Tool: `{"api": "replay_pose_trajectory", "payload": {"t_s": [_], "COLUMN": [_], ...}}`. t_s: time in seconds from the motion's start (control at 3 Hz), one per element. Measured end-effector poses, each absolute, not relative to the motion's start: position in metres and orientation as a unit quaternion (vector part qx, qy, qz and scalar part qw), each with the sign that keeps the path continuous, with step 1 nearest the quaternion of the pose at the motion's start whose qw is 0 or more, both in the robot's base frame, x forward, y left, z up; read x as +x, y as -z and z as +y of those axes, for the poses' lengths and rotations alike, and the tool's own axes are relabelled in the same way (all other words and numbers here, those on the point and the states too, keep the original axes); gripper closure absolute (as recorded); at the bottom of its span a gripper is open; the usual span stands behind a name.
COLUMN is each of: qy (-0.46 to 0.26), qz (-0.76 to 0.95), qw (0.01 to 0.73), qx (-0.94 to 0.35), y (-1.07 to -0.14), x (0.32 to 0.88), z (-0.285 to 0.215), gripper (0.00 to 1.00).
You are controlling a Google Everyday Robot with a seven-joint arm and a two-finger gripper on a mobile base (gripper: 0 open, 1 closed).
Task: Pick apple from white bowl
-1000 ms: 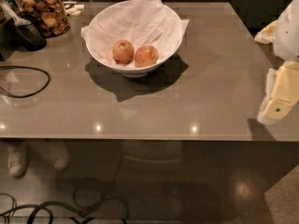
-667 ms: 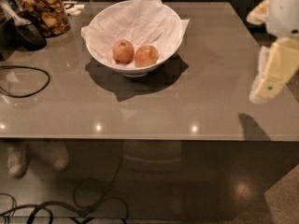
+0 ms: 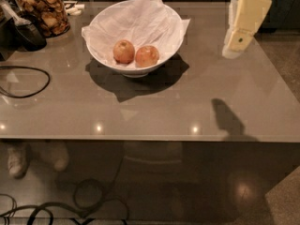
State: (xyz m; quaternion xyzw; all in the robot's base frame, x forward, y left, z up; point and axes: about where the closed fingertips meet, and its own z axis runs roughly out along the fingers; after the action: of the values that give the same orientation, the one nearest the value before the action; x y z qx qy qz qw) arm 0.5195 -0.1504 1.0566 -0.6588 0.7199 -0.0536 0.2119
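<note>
— What's biggest here?
— The worktop [image 3: 140, 116]: a flat, rectangular grey-brown slab, glossy enough to mirror small lights. On it stands the white bowl [image 3: 107, 61], round, deep and shiny, lined with crumpled white paper [image 3: 136, 22].
— And the hand?
— The hand [image 3: 234, 43] is cream, blocky plastic, hanging over the far right part of the worktop, well apart from the bowl. Its fingers are spread.
— The fruit?
— The apple [image 3: 147, 56], smooth and pinkish-red, lies in the bowl's bottom, touching a rounder, yellower apple [image 3: 123, 51] on its left.
— Any change?
— A second ago the hand was lower, at the right edge; both fruits have stayed put.
</note>
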Motion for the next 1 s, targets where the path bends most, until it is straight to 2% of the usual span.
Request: {"api": "replay_pose_trajectory", "payload": {"t_s": [0.33, 1.0], "qy": [0.058, -0.002], "qz": [0.715, 0.713], "qw": [0.227, 0.245], "qx": [-0.659, -0.657], "y": [-1.063, -1.053], "x": [0.525, 0.575], "z": [-0.144, -0.111], "gripper": [0.00, 0.00]}}
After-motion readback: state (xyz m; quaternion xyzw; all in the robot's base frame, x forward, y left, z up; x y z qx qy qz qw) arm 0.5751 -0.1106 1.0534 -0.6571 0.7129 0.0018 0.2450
